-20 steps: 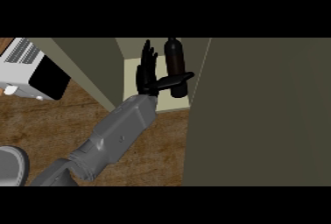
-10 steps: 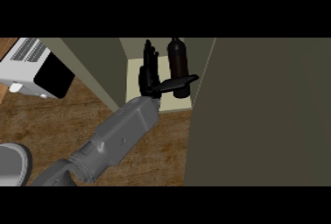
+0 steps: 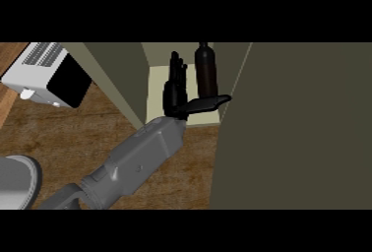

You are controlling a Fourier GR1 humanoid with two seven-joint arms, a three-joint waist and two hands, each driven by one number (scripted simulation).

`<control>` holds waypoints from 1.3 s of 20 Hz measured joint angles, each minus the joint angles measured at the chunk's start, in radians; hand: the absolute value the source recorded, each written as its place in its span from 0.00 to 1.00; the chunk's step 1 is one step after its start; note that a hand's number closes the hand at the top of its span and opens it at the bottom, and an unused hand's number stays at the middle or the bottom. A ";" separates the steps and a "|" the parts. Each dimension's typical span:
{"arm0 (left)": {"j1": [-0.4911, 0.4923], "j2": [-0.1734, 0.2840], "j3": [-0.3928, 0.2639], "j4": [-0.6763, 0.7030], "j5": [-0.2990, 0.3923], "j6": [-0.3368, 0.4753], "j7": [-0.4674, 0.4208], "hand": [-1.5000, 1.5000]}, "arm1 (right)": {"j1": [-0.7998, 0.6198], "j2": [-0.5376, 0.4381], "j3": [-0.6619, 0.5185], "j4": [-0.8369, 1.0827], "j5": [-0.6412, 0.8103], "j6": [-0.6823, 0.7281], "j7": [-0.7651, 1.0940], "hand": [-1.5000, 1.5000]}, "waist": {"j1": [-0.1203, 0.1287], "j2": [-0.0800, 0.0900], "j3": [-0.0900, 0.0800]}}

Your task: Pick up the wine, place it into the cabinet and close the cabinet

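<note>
Inside the open cabinet [image 3: 163,74], at the front of its pale shelf [image 3: 158,93], a black hand [image 3: 176,93] stands with its fingers straight and pointing up into the compartment and its thumb stuck out sideways to the right. By its place in the head view it could be either arm; I take it for the left one, though that is a judgement and only this one forearm shows. It has hold of nothing: the fingers are not curled round the wine bottle [image 3: 206,69], which stands upright just beside them, dark and slim, with the thumb passing in front of its lower part, touching it or very nearly, I cannot tell which. Below the hand the grey forearm [image 3: 134,157] slants down across the brown wooden worktop [image 3: 65,133] towards the lower left. To the right a broad olive panel, the cabinet door [image 3: 298,128], stands swung out and fills that side of the view. At the upper left sits a white toaster oven [image 3: 47,74], and a grey round object [image 3: 15,179] lies at the left edge. As I judge it, the picking and placing are done, with the bottle on the shelf; what is left is to draw the hand clear and shut the door, which is plainly open.
</note>
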 measured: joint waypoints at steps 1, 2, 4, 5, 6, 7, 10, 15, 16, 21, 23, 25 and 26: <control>0.017 0.000 -0.012 -0.013 -0.004 -0.003 -0.005 0.00 | 0.016 0.001 0.002 -0.008 0.004 -0.002 0.001 0.00 | 0.007 -0.002 0.000; 0.028 0.000 -0.024 -0.031 -0.001 -0.001 -0.008 0.00 | 0.014 0.002 0.003 -0.006 0.006 -0.004 0.001 0.00 | 0.011 -0.003 0.000; 0.033 0.001 -0.038 -0.039 0.000 -0.006 -0.016 0.00 | 0.030 -0.002 0.002 -0.015 0.003 0.002 -0.001 0.00 | 0.015 -0.004 0.000; 0.039 0.001 -0.043 -0.040 -0.005 -0.010 -0.019 0.00 | 0.033 0.002 0.005 -0.011 0.012 -0.002 -0.007 0.00 | 0.021 -0.005 0.000; 0.043 0.001 -0.050 -0.052 -0.005 -0.003 -0.025 0.00 | 0.035 0.002 0.004 -0.018 0.008 -0.003 -0.001 0.00 | 0.023 -0.006 0.000; 0.048 0.001 -0.053 -0.047 -0.009 -0.010 -0.032 0.00 | 0.037 -0.001 -0.001 -0.012 0.007 0.000 -0.006 0.00 | 0.026 -0.006 0.000; 0.087 0.001 -0.067 -0.087 -0.033 0.000 -0.045 0.00 | 0.036 0.000 0.000 -0.025 0.017 -0.016 0.015 0.00 | 0.041 -0.010 0.000; 0.149 0.001 -0.061 -0.138 -0.092 0.009 -0.063 0.00 | 0.041 0.002 0.008 -0.043 0.035 -0.030 0.029 0.00 | 0.057 -0.014 0.000; 0.159 0.001 -0.055 -0.156 -0.106 0.014 -0.060 0.00 | 0.059 0.007 0.024 -0.042 0.045 -0.031 0.013 0.00 | 0.061 -0.015 0.000; 0.227 0.011 -0.034 -0.238 -0.197 0.028 -0.058 0.00 | 0.043 0.012 0.037 -0.023 0.076 -0.056 -0.002 0.00 | 0.072 -0.017 0.001; 0.262 0.038 -0.034 -0.310 -0.232 0.043 -0.041 0.00 | 0.061 0.001 0.024 -0.038 0.063 -0.047 -0.001 0.00 | 0.075 -0.018 0.000; 0.293 0.059 -0.033 -0.366 -0.272 0.047 -0.027 0.00 | 0.055 -0.005 0.010 -0.049 0.049 -0.048 0.014 0.00 | 0.077 -0.019 0.001; 0.319 0.074 -0.042 -0.411 -0.289 0.055 -0.017 0.00 | 0.052 -0.010 -0.002 -0.047 0.039 -0.046 0.015 0.00 | 0.078 -0.019 0.001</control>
